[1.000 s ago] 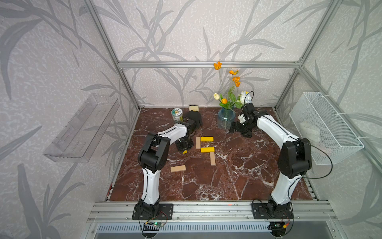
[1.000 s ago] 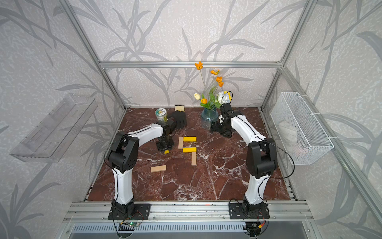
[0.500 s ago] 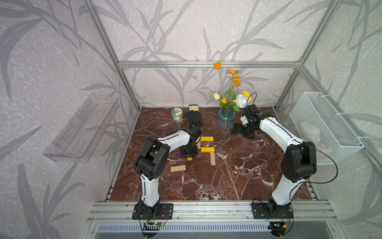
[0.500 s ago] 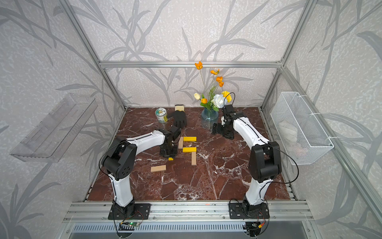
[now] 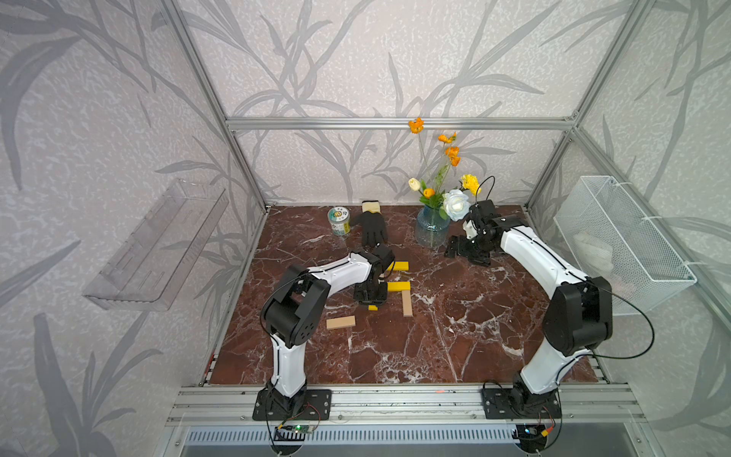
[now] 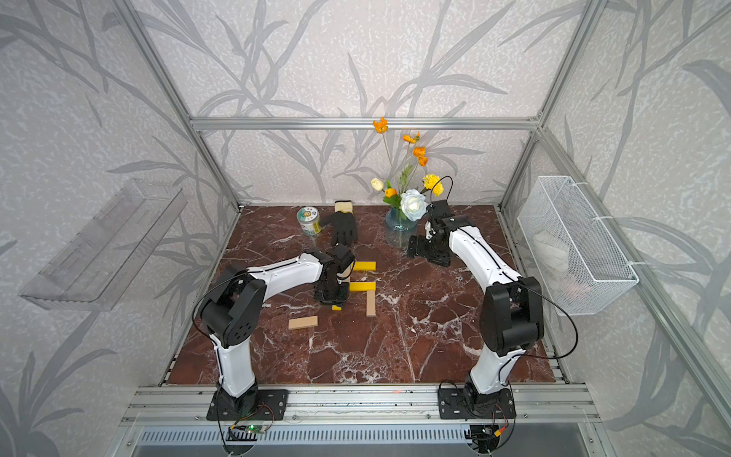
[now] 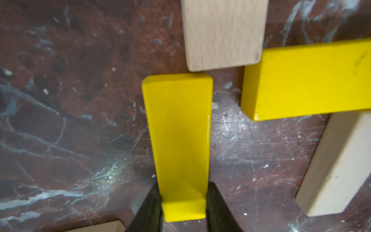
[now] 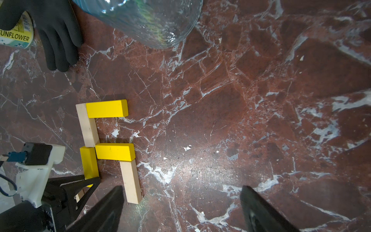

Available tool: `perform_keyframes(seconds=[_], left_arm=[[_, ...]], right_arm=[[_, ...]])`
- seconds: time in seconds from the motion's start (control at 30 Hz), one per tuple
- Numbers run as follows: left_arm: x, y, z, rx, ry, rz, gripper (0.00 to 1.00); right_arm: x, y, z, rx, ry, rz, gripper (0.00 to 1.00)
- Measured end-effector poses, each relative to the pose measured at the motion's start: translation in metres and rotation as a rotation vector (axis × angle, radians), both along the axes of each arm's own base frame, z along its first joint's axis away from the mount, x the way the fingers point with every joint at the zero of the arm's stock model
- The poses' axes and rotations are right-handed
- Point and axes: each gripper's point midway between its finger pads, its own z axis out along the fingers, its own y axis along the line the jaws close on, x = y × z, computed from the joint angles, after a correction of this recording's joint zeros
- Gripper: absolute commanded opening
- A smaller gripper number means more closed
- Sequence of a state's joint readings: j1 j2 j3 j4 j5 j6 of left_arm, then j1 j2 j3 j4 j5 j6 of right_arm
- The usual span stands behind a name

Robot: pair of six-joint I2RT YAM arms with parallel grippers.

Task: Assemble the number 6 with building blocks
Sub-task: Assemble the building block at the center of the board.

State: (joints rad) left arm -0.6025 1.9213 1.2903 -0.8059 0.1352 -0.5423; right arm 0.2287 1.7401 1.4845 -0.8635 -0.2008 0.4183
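**Yellow-and-tan 6 (image 8: 114, 151) lying unfinished on marble table (image 8: 241, 100)**

In both top views, the left gripper (image 5: 370, 294) is pointing down at the table's middle and pinching the held bar (image 5: 372, 307), which is yellow, with only its tip showing. Just beside it, the middle bar (image 5: 398, 286) and the top bar (image 5: 400, 266), both yellow, are lying crosswise. The lower tan bar (image 5: 407, 304) is running toward the robot from the middle bar's outer end. A loose tan bar (image 5: 340, 322) is lying apart, nearer the left arm's base. The right gripper (image 5: 461, 249) is hovering near the vase (image 5: 432, 231) at the back, well apart from the blocks. A glove (image 5: 374, 229) and a can (image 5: 339, 221) are lying along the back edge.

In the left wrist view, two black fingers (image 7: 150, 209) are pressing the long sides of the held bar (image 7: 179, 144). Its far end is sitting just at the end of the upper tan bar (image 7: 223, 34).

In the right wrist view, the right gripper (image 8: 181, 188) is holding nothing, its jaws standing spread wide above bare marble. Five bars are showing together: top bar, upper tan bar, held bar, middle bar and lower tan bar.
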Motion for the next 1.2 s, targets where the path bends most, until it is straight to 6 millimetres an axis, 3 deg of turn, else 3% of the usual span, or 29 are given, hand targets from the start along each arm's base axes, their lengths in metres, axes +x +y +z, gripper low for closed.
perform_keyframes(seconds=[0.57,1.2], left_arm=[[-0.001,-0.009,-0.002,-0.006,-0.002,0.002,0.33],[0.006,-0.019,-0.002,-0.012,-0.01,0.005,0.33]], right_arm=[[-0.004,-0.004,-0.007,-0.006,0.017,-0.007,0.91],[-0.008,-0.014,-0.002,-0.004,0.002,-0.023,0.91]])
